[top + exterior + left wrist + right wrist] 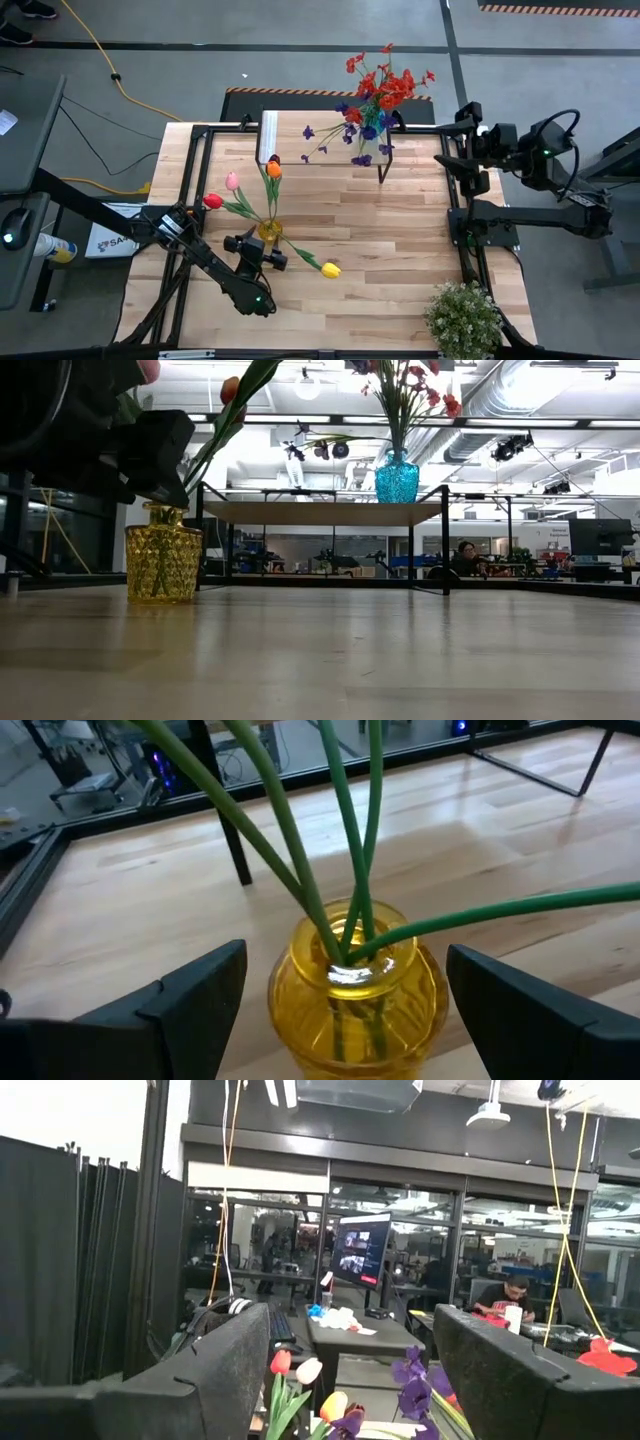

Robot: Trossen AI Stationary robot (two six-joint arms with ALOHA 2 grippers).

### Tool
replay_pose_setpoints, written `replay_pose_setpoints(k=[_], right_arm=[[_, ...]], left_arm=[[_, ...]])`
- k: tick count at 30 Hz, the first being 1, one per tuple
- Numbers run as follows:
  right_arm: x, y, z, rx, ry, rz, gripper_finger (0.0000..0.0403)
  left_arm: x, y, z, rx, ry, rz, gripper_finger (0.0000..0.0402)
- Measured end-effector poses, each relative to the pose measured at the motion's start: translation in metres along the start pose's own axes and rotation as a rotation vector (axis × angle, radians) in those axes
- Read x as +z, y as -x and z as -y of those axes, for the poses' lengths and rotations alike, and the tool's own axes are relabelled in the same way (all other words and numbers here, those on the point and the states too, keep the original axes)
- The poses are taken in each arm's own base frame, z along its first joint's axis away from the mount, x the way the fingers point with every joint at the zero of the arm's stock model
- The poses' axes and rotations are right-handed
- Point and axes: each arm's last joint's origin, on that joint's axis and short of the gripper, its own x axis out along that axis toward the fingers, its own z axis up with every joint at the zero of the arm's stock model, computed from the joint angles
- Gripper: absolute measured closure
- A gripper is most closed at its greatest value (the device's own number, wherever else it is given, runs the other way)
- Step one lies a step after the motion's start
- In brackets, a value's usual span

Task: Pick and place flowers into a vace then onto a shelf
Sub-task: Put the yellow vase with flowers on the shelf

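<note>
In the low view, the top edge cuts off the tulips over the yellow vase (163, 564) and the blooms over the blue vase (397, 479). The bottom edge cuts off the yellow vase's bottom in the left wrist view. The people far behind are too small to tell.

A white box (108, 240) is lying on the floor just left of the table, partly hidden by the left arm. It is showing dark letters that look like "SA", and the rest is covered. Nothing else but a sign on the far wall, "General Equipment", is showing words or numbers I can read.
</note>
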Motion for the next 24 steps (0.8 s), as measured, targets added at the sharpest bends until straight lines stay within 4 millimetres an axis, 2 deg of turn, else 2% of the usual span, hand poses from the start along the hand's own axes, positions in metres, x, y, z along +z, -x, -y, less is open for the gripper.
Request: replay_pose_setpoints(k=[8, 17, 24], right_arm=[[-0.003, -0.004, 0.001, 0.000, -0.005, -0.015, 0.0130], [-0.002, -0.003, 0.000, 0.025, -0.004, -0.011, 0.0130], [-0.002, -0.003, 0.000, 0.043, -0.004, -0.012, 0.0130]], left_arm=[[-0.004, -0.016, 0.003, -0.015, 0.041, 0.020, 0.0027], [-0.014, -0.033, -0.003, -0.014, 0.061, 0.038, 0.0027], [-0.016, -0.038, -0.002, -0.049, 0.060, 0.070, 0.0027]])
